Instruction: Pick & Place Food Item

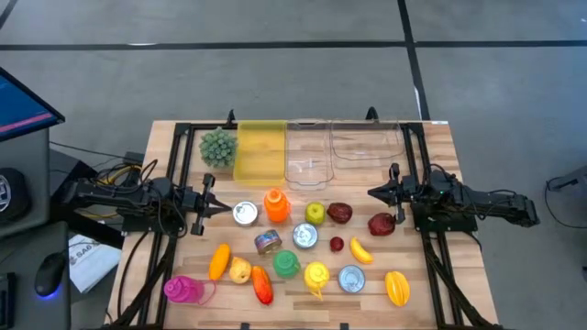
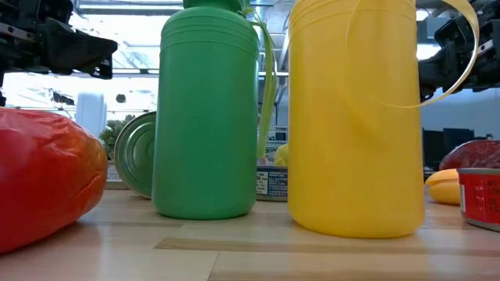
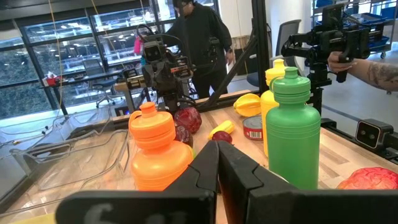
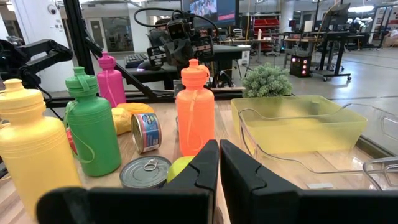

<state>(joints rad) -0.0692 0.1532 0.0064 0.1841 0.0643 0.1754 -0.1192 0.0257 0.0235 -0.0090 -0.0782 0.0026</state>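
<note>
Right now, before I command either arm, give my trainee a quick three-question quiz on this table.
1. True or false: both the left gripper and the right gripper are shut with nothing held.
2. Which bottle stands nearest the left gripper? A) orange bottle B) pink bottle C) yellow bottle
3. Fill in: next to the yellow bin, on the left arm's side, sits a green ____.

Key
1. True; both pairs of fingers are together and empty.
2. A
3. Plant, a spiky leafy thing.
</note>
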